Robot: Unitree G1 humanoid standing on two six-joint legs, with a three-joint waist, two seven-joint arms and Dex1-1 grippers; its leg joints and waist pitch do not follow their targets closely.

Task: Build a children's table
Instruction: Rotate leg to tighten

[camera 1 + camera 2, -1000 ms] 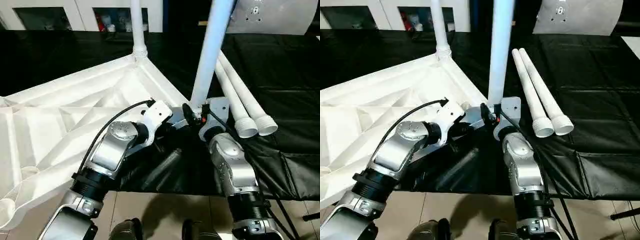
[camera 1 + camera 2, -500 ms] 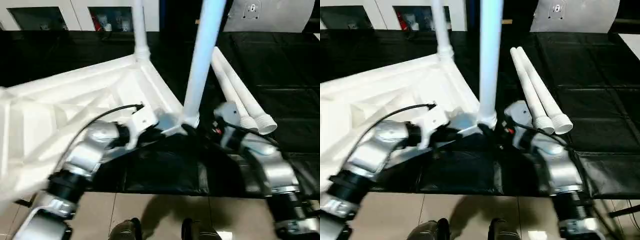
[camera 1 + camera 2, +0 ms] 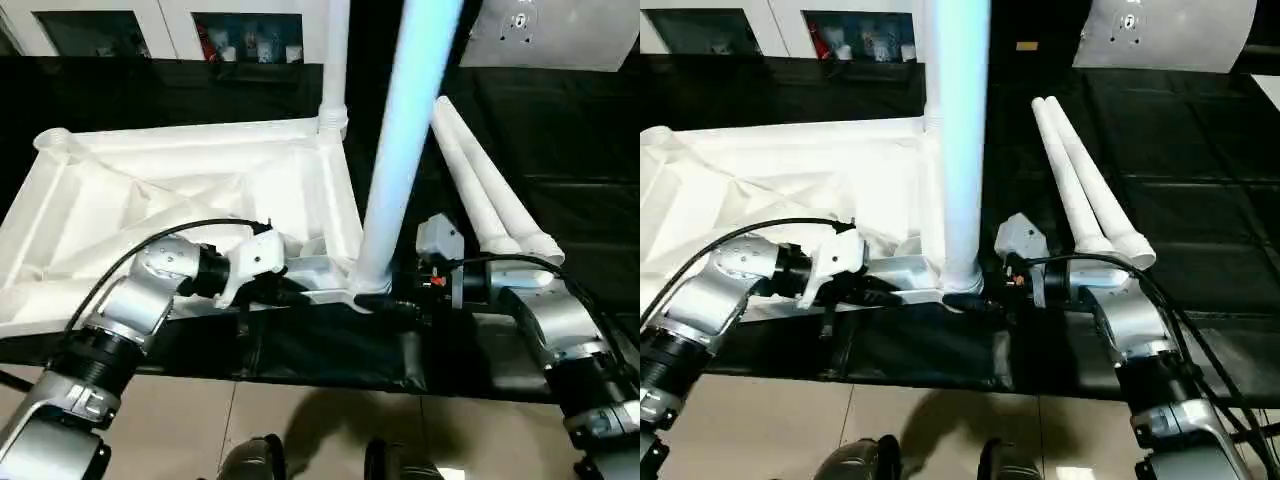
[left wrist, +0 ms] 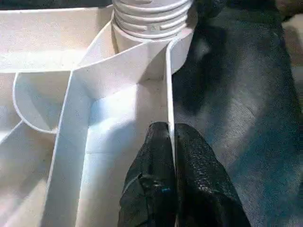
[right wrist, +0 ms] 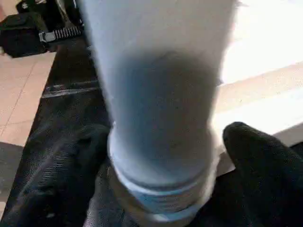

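Shows the white tabletop [image 3: 180, 190] upside down on the black-sheeted table [image 3: 570, 130], ribbed side up, filling the head views from 9 o'clock to the centre. Has one leg [image 3: 335, 60] standing upright in its far corner socket, toward 12 o'clock. Has a second leg [image 3: 400, 150] standing upright at its near corner, close to the table's front edge, toward 5 o'clock of the top. Leaves two loose legs [image 3: 490, 190] lying side by side and touching on the black sheet at 3 o'clock of the top, threaded ends nearest the robot.

Pinches the top's thin front rim wall with the left hand [image 4: 171, 130], clamped tight, one finger on each side, just beside the near corner socket. Straddles the base of the near leg with the right hand [image 3: 392, 305], fingers [image 5: 255, 156] spread wide on either side; cannot tell whether they press on it.

Shows tan floor [image 3: 330, 430] at 6 o'clock and white cabinets [image 3: 170, 15] at 12 o'clock.
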